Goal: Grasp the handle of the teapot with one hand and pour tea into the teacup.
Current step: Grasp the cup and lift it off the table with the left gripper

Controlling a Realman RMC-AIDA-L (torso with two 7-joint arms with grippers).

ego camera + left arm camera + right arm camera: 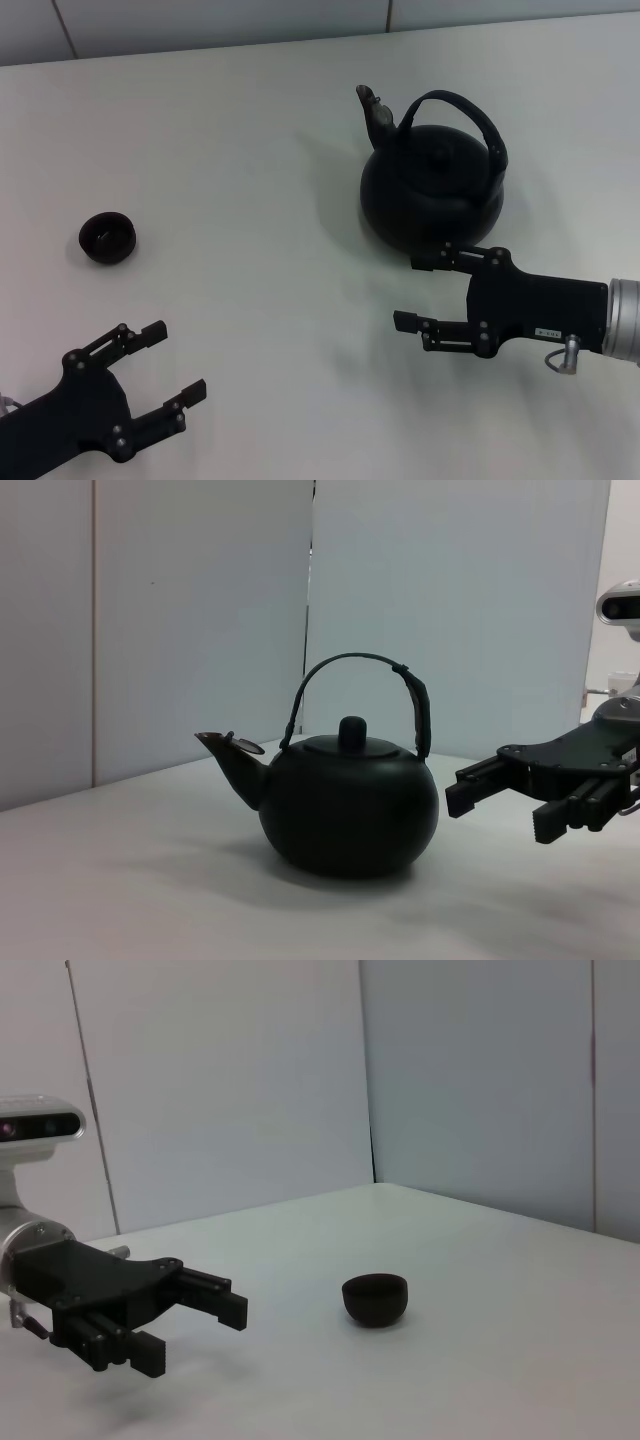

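Since the right claw (pixel 410 292) sits open just beside the teapot (pixel 430 190), it's clearly nearer the handle (pixel 480 125) arching above; left claw (pixel 175 360) idles open near the teacup (pixel 107 238).

You can't see inside the teacup (pixel 107 238); the left end effector (pixel 172 365) arm runs off the head view's lower edge.

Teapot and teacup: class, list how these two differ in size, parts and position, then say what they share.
Size: the teapot is far bigger than the teacup.
Parts: the teapot has a spout, a knobbed lid and an arched handle; the teacup has none and is open.
Position: the teapot stands by the right claw, the teacup nearer the left claw.
Shared: both are black, round and upright on the white table.
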